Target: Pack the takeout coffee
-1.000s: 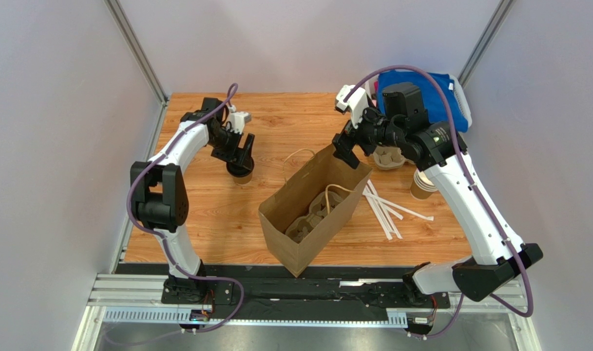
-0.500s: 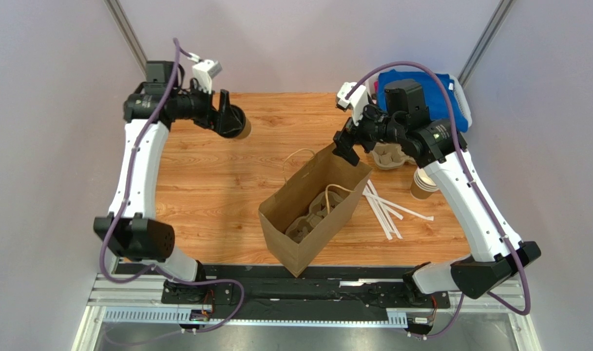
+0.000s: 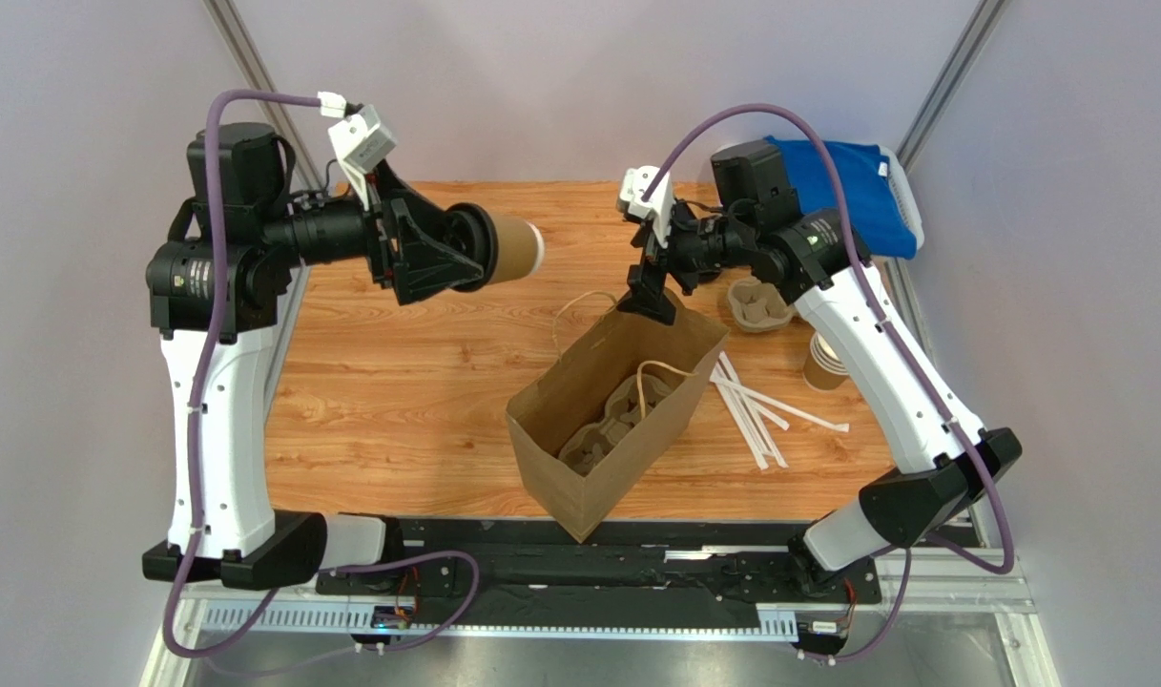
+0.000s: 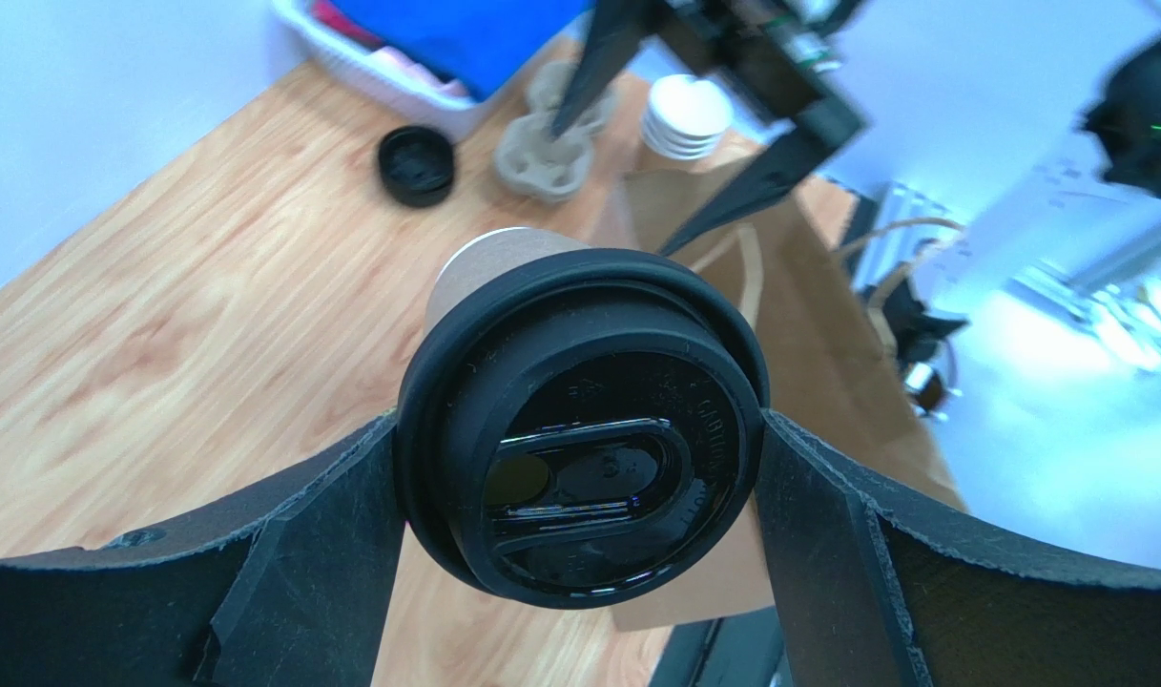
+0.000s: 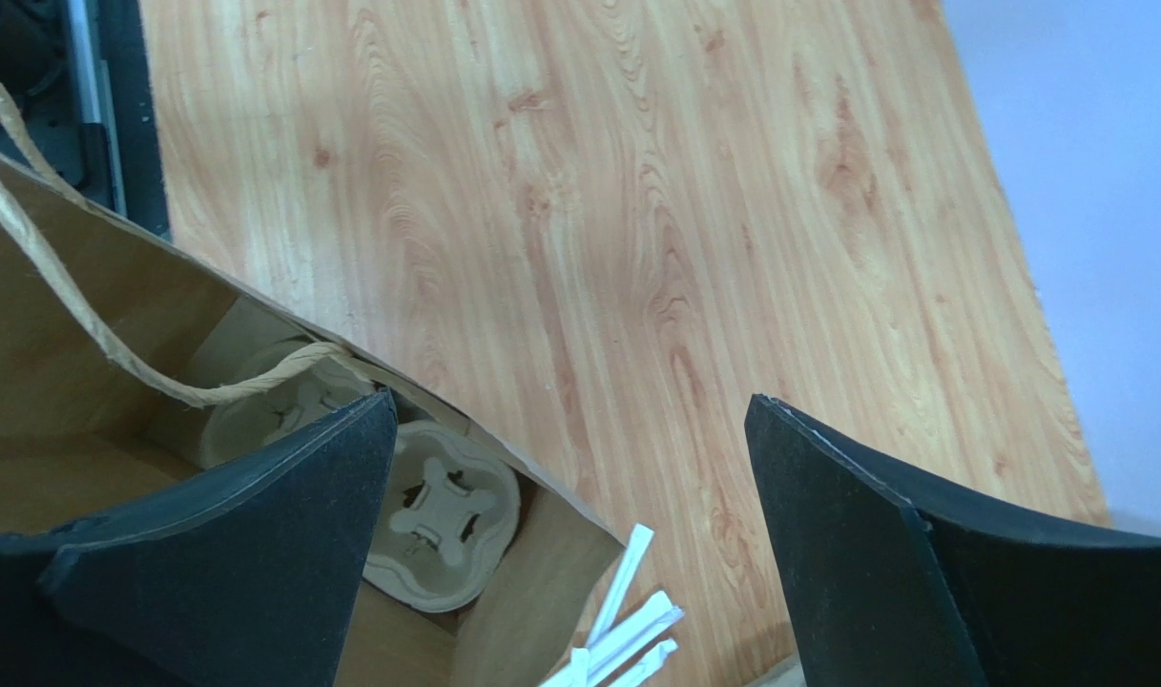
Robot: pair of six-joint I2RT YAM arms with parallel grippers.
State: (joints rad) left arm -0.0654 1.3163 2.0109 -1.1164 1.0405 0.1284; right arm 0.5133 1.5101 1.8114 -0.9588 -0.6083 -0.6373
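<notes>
transfer step: left jaws clamp takeout coffee [image 3: 511, 251] by lid, sideways; right jaws wide, empty, at bag [image 3: 564, 473] rim. next: right it, lower into bag.

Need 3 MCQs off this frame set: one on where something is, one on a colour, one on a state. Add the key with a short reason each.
1. Where is the takeout coffee?
A) inside the paper bag
B) between the left fingers, up in the air
C) standing beside the straws

2. What colour is its lid?
A) black
B) white
C) blue

3. How are the right fingers?
A) shut on the straws
B) shut on the paper bag
C) open

Key:
1 B, the left wrist view shows both fingers clamping the lid rim.
2 A, the lid is plainly black.
3 C, the right wrist view shows a wide gap between them.
</notes>
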